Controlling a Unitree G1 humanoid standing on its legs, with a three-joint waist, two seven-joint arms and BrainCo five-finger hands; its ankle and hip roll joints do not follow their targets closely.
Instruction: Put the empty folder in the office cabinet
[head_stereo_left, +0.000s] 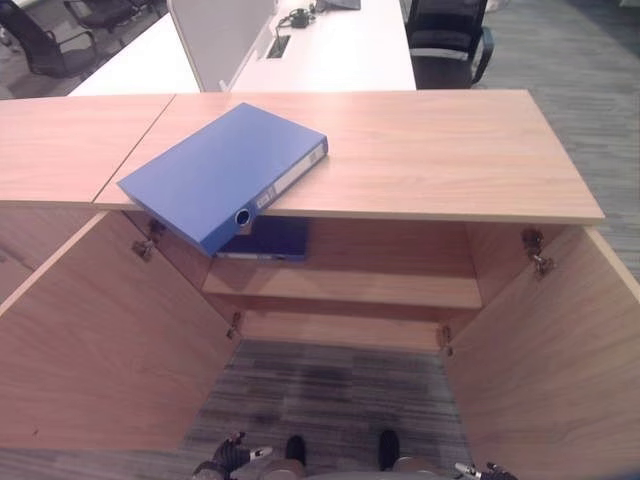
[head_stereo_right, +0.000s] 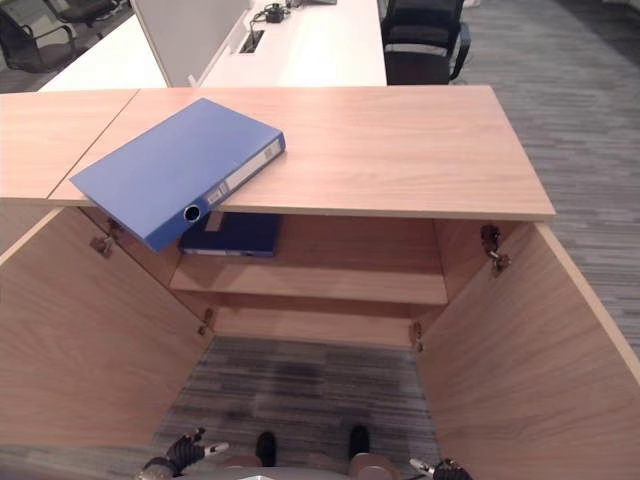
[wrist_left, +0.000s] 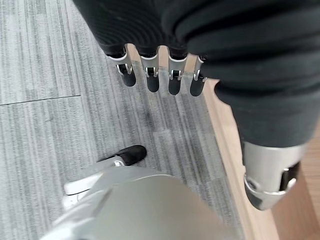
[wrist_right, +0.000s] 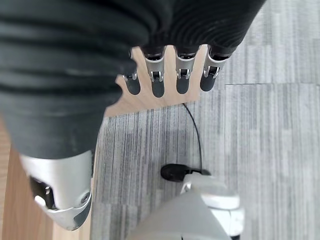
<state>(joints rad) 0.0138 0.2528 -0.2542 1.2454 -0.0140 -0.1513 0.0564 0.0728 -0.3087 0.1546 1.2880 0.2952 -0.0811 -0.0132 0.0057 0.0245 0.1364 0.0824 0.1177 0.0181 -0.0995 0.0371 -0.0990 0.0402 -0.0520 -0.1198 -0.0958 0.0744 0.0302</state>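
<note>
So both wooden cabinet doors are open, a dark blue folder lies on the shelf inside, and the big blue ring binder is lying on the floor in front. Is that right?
Not quite. The big blue ring binder lies on the wooden cabinet top, one corner jutting over its front edge, not on the floor. The left eye view shows it. Both doors are open, and a dark blue folder lies on the shelf inside.

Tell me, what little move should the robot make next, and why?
Probably raise the left hand toward the blue folder lying flat on the cabinet top, its corner overhanging the front edge. Both hands hang low by the floor with fingers relaxed, holding nothing; the right hand is farther from it. The cabinet doors stand open, and the shelf, where another blue folder lies, has room.
</note>
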